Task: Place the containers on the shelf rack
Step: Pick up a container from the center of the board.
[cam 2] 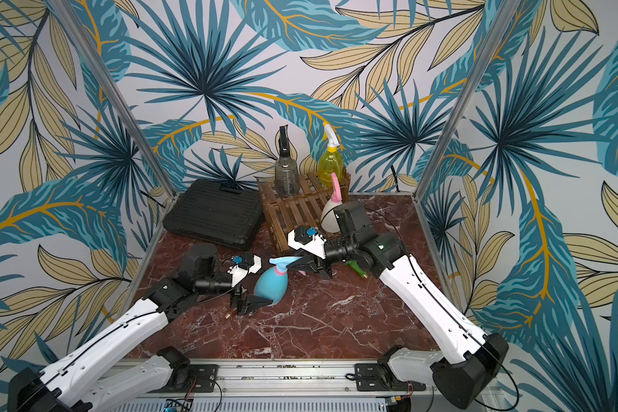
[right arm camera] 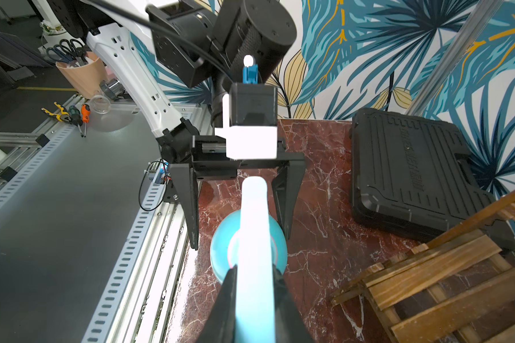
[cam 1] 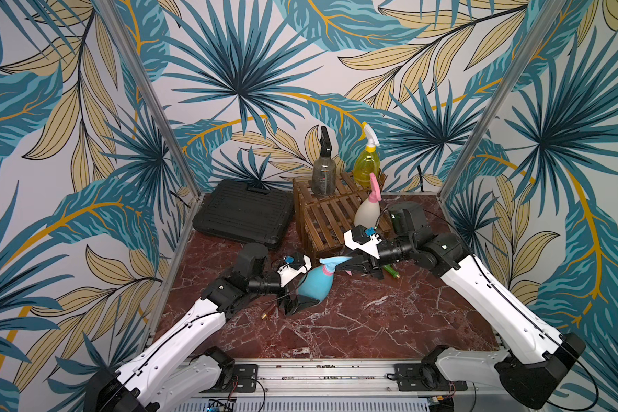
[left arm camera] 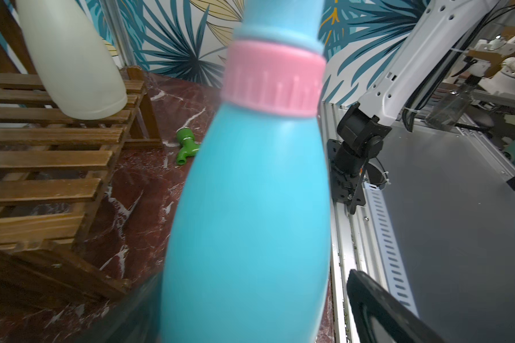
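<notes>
Blue bottle (cam 1: 311,281): right pincer (right arm camera: 254,285) clenched on its head; left pincer (right arm camera: 238,205) released, straddling.

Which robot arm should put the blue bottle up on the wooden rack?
The right. The right gripper is shut on the blue bottle by its spray head, close beside the rack. The left gripper stands open around the bottle's body, gripping nothing.

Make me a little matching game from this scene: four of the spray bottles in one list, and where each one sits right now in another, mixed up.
1. grey bottle
2. yellow bottle
3. white bottle
4. blue bottle

A. lower step of the shelf rack
B. top step, toward the left arm's side
C. off the rack, in the right gripper
D. top step, toward the right arm's side

Pairs: 1-B, 2-D, 3-A, 4-C
</notes>
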Controlling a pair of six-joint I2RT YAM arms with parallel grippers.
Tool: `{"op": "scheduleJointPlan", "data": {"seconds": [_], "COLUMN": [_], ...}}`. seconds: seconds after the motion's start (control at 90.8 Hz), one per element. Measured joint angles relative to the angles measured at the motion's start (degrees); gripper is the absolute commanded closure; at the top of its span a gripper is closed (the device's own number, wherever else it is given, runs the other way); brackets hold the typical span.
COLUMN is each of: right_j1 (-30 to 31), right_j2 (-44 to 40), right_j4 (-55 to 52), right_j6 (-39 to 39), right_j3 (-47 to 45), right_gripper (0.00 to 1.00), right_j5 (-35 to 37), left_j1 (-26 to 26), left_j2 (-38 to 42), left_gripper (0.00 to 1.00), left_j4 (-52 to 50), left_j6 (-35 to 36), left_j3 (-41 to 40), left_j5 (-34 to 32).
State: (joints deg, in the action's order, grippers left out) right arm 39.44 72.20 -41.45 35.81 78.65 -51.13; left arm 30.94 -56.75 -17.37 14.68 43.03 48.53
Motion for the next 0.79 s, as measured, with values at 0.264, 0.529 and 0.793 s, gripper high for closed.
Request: {"op": "scheduleJointPlan", "data": {"seconds": [0.264, 0.529, 0.793], "right_j1": [-2.0, -3.4, -3.5], "right_j2": [-0.2, 0.0, 1.4], "right_j4": [-1.0, -0.1, 1.4], "right_j6": [0.0, -0.6, -0.7], "right_j3": [0.0, 0.0, 0.0], "right_gripper": [1.0, 1.0, 1.0], "right_j5": [-4.3, -8.3, -9.6], "left_j1": [-0.1, 0.5, 1.2], "left_j2": [-1.9, -2.8, -2.8], "left_gripper": [0.0, 0.0, 0.01], "left_j4": [0.4, 2.2, 3.8], "left_j6": [-1.1, -2.6, -3.6], "left_j3": [0.1, 0.1, 0.1], "left_j5": [5.4, 5.9, 3.3]}}
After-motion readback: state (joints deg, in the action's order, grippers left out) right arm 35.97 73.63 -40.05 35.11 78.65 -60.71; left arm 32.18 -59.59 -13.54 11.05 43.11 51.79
